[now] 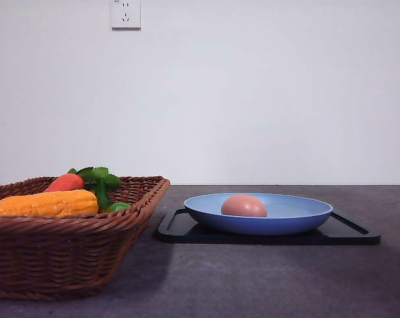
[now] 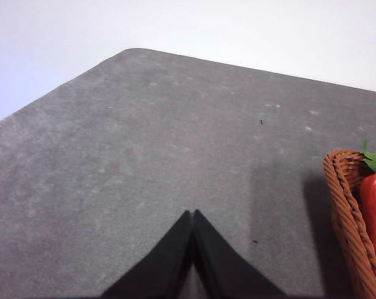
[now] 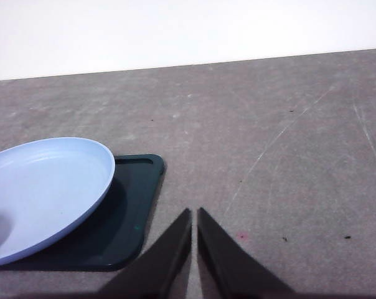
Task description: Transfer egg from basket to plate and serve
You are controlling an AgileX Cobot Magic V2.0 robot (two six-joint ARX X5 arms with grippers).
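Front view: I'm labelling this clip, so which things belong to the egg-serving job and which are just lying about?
Job:
egg
basket
plate

Lying about:
corn cob
carrot
black tray under the plate
wall socket

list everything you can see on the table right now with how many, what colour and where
egg: one, pinkish brown, lying in the plate
plate: one, light blue, on the tray, right of the basket
tray: one, black, flat on the table under the plate
basket: one, dark brown wicker, at the left of the table
corn: one, orange, lying in the basket
carrot: one, red-orange with green leaves, in the basket behind the corn
table: one, grey
socket: one, white, on the wall above the basket
left pincer: one, black, shut, over bare table beside the basket
right pincer: one, black, shut, over bare table beside the tray
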